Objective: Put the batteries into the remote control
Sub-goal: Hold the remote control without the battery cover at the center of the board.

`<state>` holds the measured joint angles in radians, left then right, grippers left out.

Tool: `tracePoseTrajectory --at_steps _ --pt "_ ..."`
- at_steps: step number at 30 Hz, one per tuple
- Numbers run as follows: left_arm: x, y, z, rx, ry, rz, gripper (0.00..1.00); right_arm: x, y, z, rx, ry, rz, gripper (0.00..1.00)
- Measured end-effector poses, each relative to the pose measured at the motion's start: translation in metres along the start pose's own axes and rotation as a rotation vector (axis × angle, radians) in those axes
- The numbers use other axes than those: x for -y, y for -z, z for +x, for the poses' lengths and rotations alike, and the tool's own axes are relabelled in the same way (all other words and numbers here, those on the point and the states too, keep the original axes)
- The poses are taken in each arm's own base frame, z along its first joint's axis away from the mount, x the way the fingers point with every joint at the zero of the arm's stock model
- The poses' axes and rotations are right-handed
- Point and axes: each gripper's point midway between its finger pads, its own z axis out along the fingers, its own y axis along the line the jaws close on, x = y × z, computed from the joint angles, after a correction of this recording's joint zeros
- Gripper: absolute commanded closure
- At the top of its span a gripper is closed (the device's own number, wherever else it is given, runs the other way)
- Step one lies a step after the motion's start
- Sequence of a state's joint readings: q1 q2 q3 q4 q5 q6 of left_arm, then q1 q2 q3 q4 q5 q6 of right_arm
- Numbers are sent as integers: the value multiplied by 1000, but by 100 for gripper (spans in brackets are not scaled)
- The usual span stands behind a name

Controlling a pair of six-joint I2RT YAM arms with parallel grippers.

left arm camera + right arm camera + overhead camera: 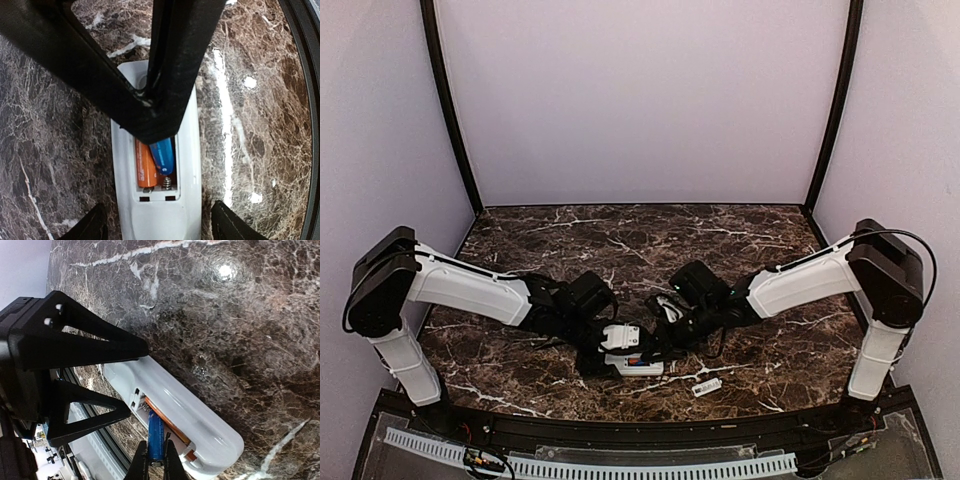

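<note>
Only from the right wrist: blue battery [155, 430] in right end effector [155, 454].

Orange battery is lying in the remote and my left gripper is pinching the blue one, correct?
Not quite: the right gripper, not the left, pinches the blue battery, as the right wrist view shows. The orange battery does lie in the remote.

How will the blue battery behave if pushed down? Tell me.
The blue battery is a smooth cylinder, so it could slip from the narrow pinch of the right tool. It sits tilted in the remote control beside the orange battery, so pressing probably pivots it down. It looks rigid, unlikely to bend.
</note>
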<state>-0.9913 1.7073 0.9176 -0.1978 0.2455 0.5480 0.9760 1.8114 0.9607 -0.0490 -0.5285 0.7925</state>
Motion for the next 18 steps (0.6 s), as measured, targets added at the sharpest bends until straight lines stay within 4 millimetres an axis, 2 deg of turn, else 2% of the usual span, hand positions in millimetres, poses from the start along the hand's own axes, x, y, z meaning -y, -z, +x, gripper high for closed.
tracePoseTrajectory --at_steps 4,10,16,18 --pt "0 -6 6 -31 2 6 36 -2 -1 -1 5 -7 -6 100" --pt "1 -9 3 -45 -19 5 50 -2 -3 -2 12 -21 -17 100" --pt "3 -10 2 -53 -26 3 67 -2 -5 -3 23 -36 -31 100" --pt "3 -10 2 -55 -24 1 79 -1 -5 -3 25 -43 -32 100"
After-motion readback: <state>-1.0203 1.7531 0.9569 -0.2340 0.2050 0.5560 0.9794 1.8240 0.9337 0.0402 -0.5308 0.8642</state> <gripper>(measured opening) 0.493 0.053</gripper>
